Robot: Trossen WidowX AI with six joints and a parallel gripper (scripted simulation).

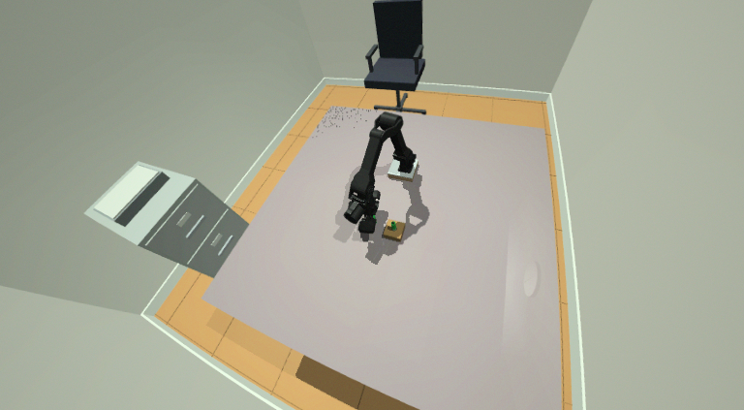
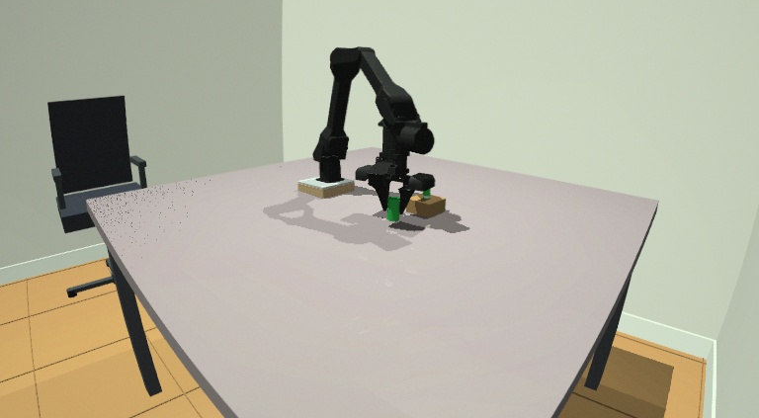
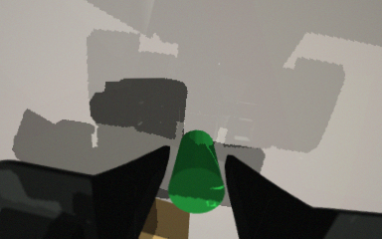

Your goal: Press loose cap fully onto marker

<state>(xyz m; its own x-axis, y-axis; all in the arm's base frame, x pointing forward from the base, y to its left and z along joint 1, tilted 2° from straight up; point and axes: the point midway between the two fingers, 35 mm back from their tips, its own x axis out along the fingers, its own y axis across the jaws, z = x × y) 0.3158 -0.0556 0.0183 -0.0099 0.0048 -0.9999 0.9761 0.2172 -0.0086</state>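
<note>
1. Table [image 1: 466, 284] [image 2: 391, 335] [image 3: 45, 45]: the cap stands on it beneath the hand; the capping has not been reached. The step in hand is judged to be the grasping of the cap.
2. Arm [image 1: 373, 158] [image 2: 338, 106]: it is bent over the work, with the hand pointed down. Once a grip is secured, a straight lift is called for, then a sideways carry to the marker, a careful lining-up and a firm press.
3. Gripper [image 1: 373, 212] [image 2: 394, 209] [image 3: 197, 155]: its fingers are spread about halfway, one on each side of the cap. A slim gap is seen at either side in the wrist view, so nothing appears to be pinched. Further closing is needed next, kept even so that the cap is not tipped.
4. Holder block [image 1: 395, 234] [image 2: 428, 208] [image 3: 166, 219]: it is set near the hand, apart from the cap, on the robot's left.
5. Cap [image 1: 374, 216] [image 2: 393, 209] [image 3: 197, 191]: it is held by nothing and stands upright between the fingers.
6. Marker [image 1: 393, 225] [image 2: 426, 194]: it is held upright in the block, to the left of the hand, and is uncapped.
</note>
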